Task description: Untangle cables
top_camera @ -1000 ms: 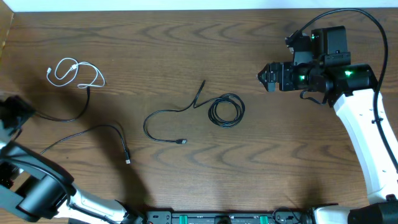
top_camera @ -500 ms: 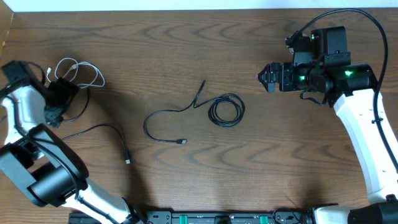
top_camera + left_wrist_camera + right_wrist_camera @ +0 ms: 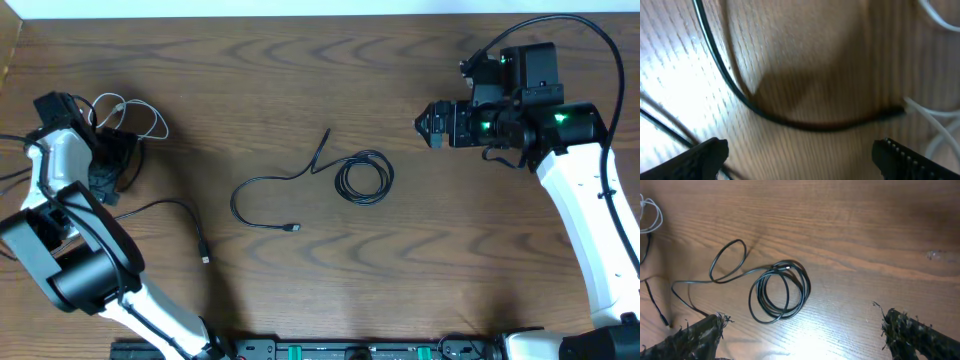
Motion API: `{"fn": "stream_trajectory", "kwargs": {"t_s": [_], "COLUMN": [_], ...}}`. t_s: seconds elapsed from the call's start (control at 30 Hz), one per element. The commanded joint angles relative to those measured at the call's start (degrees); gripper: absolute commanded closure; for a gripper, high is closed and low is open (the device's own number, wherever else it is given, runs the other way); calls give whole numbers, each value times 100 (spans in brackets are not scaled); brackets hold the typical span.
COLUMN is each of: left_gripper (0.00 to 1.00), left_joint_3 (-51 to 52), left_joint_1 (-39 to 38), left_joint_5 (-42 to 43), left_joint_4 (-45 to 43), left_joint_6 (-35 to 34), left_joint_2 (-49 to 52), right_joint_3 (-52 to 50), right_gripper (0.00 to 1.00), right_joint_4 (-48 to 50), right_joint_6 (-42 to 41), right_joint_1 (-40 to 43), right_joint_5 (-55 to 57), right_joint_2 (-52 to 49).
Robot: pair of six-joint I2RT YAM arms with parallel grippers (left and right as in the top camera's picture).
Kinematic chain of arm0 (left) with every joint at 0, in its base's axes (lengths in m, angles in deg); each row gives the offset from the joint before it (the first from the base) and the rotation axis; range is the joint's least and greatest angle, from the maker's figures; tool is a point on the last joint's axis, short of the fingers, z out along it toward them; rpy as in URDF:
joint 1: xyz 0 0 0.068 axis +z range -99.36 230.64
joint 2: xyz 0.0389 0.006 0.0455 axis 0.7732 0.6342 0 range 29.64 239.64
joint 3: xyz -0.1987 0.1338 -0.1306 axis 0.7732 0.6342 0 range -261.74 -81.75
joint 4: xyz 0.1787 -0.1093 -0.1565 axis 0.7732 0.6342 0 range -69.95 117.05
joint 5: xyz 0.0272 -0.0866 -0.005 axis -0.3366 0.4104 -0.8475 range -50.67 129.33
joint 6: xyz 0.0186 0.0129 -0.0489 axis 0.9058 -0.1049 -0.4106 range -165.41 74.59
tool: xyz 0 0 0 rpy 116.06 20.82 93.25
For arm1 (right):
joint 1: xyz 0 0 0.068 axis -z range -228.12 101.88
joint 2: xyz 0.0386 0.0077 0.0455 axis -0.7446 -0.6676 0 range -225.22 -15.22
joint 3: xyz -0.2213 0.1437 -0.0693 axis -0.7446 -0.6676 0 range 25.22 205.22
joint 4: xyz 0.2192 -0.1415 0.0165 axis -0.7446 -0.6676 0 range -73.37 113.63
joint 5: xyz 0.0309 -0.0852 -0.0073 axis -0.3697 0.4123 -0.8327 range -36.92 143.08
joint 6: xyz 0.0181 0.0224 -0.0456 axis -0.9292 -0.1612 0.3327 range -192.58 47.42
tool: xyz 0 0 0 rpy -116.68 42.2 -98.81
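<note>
white arm links (image 3: pixel 575 205), black wrists (image 3: pixel 505 120) (green lights), black cable (image 3: pixel 570 16)

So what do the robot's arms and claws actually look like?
Both are smooth white shells linked by black joints. The right arm carries a blocky black wrist with small green lights, and a thick black cable arcs over it; the left arm is built alike. The left gripper has black fingers ridged like fine teeth; the right gripper has black fingers with rough, frayed-looking edges.
</note>
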Motion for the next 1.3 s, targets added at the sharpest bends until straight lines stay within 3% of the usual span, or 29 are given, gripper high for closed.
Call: {"fn": "stream_trajectory", "kwargs": {"t_s": [0.0, 0.17, 0.43, 0.63, 0.7, 1.13, 1.27], "left_gripper": [12, 20, 20, 29, 39, 40, 40], "left_joint_3": [50, 50, 149, 234, 245, 411, 411], "left_joint_1": [24, 0, -31, -125, -151, -367, -367], "left_joint_5": [-243, -249, -321, -337, -334, -363, -723], "left_joint_4": [-31, 136, -24, -240, -269, -586, -605], "left_joint_6": [-289, -369, -957, -955, -957, -1193, -1193], "left_joint_2": [162, 177, 181, 181, 188, 188, 188], "right_joint_3": [4, 4, 4, 4, 4, 4, 4], "right_gripper": [1, 1, 1, 1, 1, 1, 1], "right_joint_4": [-22, 28, 15, 26, 17, 17, -2], "right_joint_6": [-85, -92, -170, -168, -168, -168, -168], "right_joint_1": [-42, -42, -42, -42, -42, -42, -42], "right_joint_5": [2, 2, 2, 2, 2, 0, 2], "right_joint_2": [-39, -39, -39, -39, -39, -39, -39]}}
